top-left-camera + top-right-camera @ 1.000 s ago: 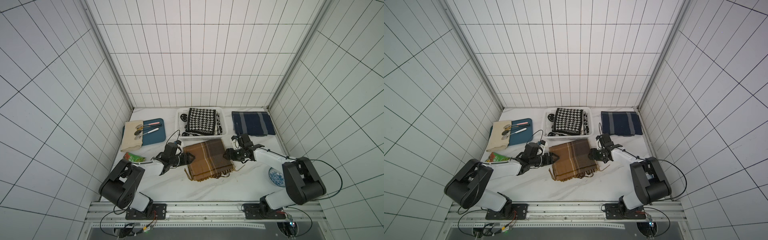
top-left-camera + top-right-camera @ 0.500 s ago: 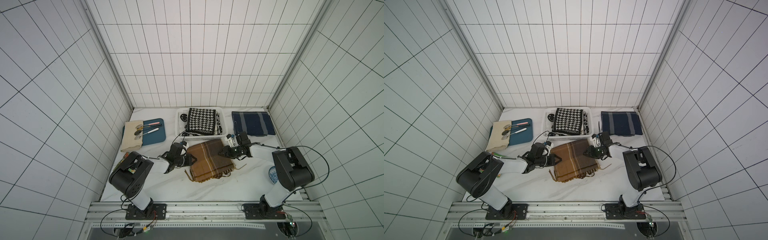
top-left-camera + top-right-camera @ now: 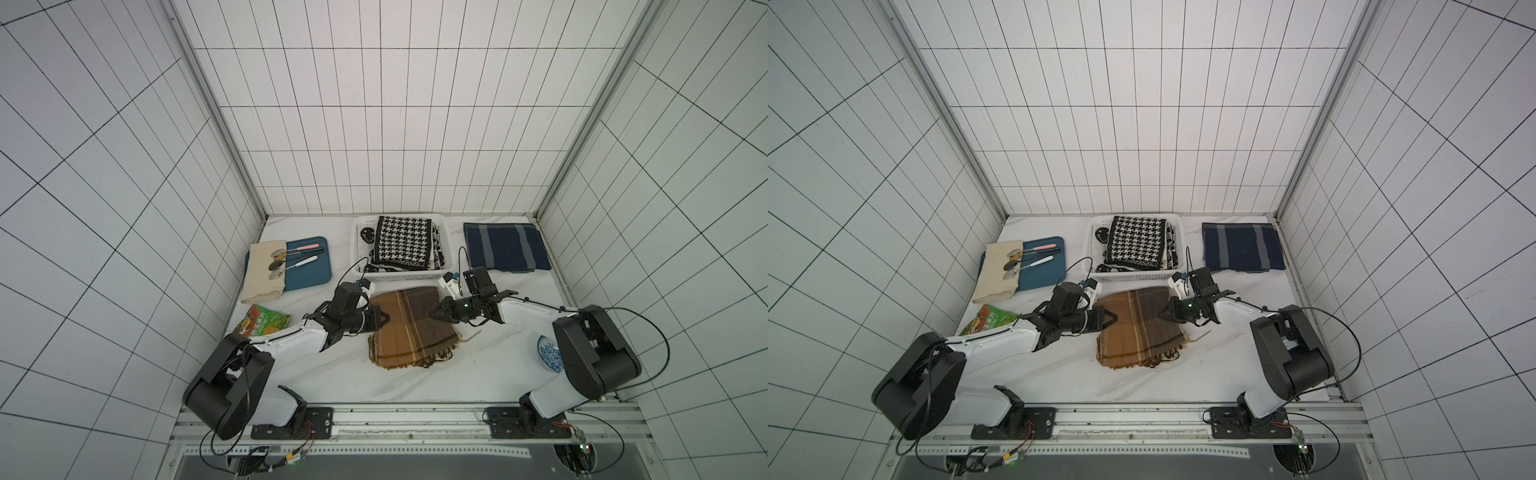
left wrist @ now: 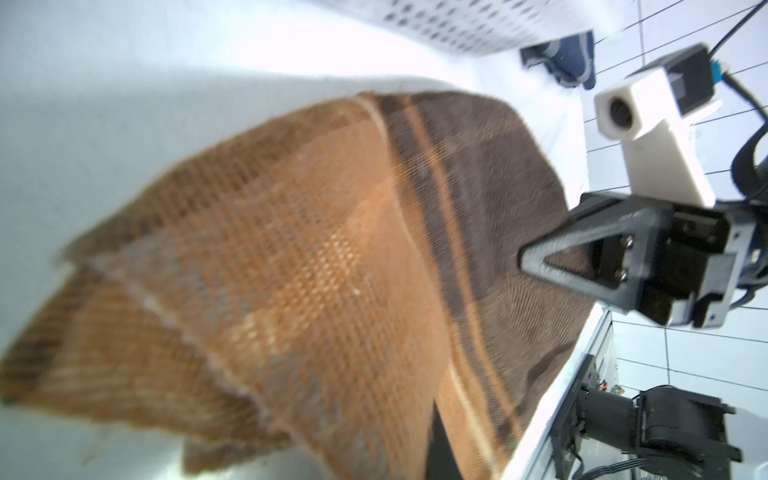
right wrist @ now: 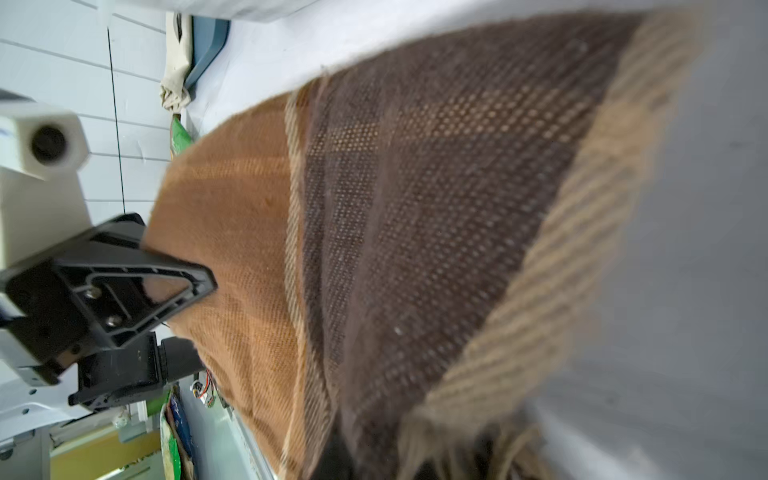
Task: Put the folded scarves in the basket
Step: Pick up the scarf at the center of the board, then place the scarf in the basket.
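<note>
Both top views: left fingers (image 3: 380,320), right fingers (image 3: 438,313) clamped shut on opposite edges of brown scarf (image 3: 409,332), just beside basket (image 3: 356,253). Grasp done, lift begun; transfer, release remain.

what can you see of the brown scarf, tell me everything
The brown scarf is a folded woven plaid cloth. It is tan on the left arm's side and dark brown on the right arm's side, with pale stripes and a fringe along its near edge. It is being lifted off the white table, just in front of the basket. The left claw is shut on its left edge and the right claw on its right edge.
</note>
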`<action>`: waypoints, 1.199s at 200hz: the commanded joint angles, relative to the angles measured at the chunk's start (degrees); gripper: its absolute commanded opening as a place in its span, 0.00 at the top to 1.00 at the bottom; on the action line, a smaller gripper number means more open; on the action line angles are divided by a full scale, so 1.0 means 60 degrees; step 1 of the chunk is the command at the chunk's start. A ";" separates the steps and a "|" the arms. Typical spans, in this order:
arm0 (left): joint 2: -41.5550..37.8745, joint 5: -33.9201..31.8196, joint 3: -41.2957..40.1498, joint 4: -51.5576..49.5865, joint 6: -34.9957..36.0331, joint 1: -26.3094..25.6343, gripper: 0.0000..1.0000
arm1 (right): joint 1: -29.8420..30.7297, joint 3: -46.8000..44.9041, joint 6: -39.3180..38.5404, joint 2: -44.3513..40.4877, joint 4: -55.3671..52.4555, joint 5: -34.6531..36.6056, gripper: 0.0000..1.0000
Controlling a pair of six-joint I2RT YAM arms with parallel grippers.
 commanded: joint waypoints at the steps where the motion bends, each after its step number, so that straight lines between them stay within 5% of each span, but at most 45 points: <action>1: -0.0466 -0.0394 0.1281 -0.0830 -0.0007 0.0037 1.00 | 0.0532 0.1288 -0.0243 -0.0709 -0.1241 0.0788 0.98; 34: -0.0647 -0.0493 0.3012 -0.1637 -0.0055 0.0181 1.00 | 0.0554 0.2741 -0.0634 -0.1635 -0.2624 0.1617 1.00; 64: -0.0330 -0.0534 0.4242 -0.1358 -0.0236 0.0770 1.00 | 0.0204 0.4854 -0.1264 -0.1016 -0.3783 0.1683 1.00; 165: 0.4663 -0.0601 1.0741 -0.1685 0.0444 0.2207 1.00 | -0.0807 1.4026 -0.3277 0.4698 -0.6696 0.3159 1.00; 240: 0.6850 -0.0013 1.0299 -0.1491 0.0083 0.2622 1.00 | -0.1436 1.1905 -0.2852 0.5996 -0.5231 0.2568 1.00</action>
